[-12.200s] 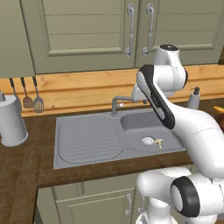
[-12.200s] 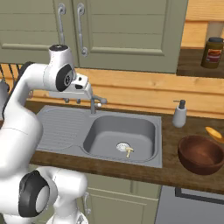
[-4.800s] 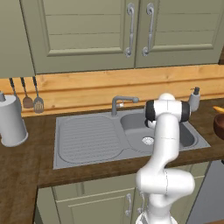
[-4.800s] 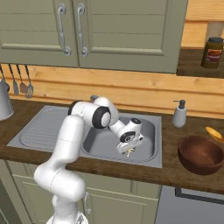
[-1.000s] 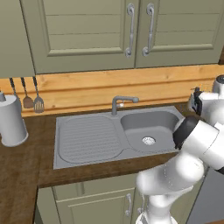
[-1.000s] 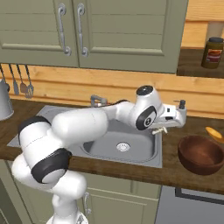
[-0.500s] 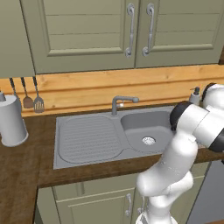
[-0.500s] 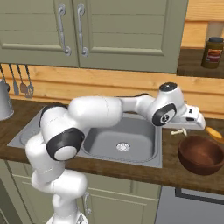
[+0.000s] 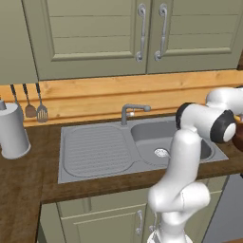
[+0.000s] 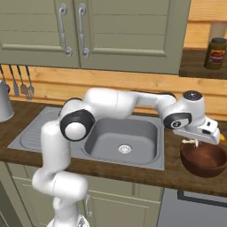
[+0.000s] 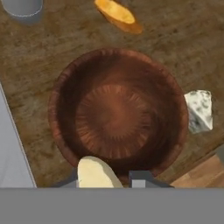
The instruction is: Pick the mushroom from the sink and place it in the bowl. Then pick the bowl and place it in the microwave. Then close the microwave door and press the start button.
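Mushroom (image 10: 190, 142) is out of the sink (image 10: 153, 153) now, pinched in the end effector (image 10: 191, 142). Arm swings right from the basin across the counter (image 10: 133, 173); end effector now hangs directly over the bowl (image 10: 205, 160), mushroom just above its rim.

We see a paper towel roll (image 9: 13, 130), hanging utensils (image 9: 29, 100), a jar (image 10: 215, 53) on a shelf, a blue-veined cheese wedge (image 11: 199, 110), an orange item (image 11: 117, 14).

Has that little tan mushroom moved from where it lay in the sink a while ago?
Yes. The small tan-beige mushroom has left the grey sink by its round drain and now hangs rightward, over the dark reddish-brown wooden bowl.
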### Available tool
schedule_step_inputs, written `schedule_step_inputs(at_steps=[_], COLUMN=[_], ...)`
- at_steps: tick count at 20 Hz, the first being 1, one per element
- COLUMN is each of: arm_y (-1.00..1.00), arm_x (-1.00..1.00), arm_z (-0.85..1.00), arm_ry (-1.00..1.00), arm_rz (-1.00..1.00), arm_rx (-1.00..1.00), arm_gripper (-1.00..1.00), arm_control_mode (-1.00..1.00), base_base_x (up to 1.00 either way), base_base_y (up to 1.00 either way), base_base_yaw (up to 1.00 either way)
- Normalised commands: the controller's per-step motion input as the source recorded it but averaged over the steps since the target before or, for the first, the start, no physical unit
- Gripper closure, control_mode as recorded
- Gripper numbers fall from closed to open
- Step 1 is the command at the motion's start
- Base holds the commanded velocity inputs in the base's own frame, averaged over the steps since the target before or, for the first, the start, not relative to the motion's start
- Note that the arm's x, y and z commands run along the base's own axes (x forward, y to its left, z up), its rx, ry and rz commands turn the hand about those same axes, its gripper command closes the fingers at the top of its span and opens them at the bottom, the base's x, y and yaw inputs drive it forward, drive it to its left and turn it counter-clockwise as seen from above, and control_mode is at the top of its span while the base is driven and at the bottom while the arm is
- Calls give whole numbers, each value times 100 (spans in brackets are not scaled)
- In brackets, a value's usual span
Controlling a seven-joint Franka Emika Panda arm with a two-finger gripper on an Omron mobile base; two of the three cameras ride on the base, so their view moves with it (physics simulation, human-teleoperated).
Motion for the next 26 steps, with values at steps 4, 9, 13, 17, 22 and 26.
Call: schedule_step_inputs(at_steps=[4, 9, 13, 17, 22, 26], arm_y=[-8, -8, 0, 0, 0, 0], arm_x=[0, 0, 2, 22, 21, 17], arm_z=[-30, -20, -35, -47, -44, -32], arm_ry=[0, 0, 0, 0, 0, 0], arm_rz=[-3, 0, 0, 0, 0, 0], arm_rx=[10, 5, 2, 0, 0, 0], arm_gripper=[100, 100, 100, 100, 100, 100], arm_control_mode=[-100, -100, -100, -100, -100, -100], base_base_x=[0, 0, 0, 0, 0, 0], base_base_y=[0, 0, 0, 0, 0, 0], base_base_yaw=[0, 0, 0, 0, 0, 0])
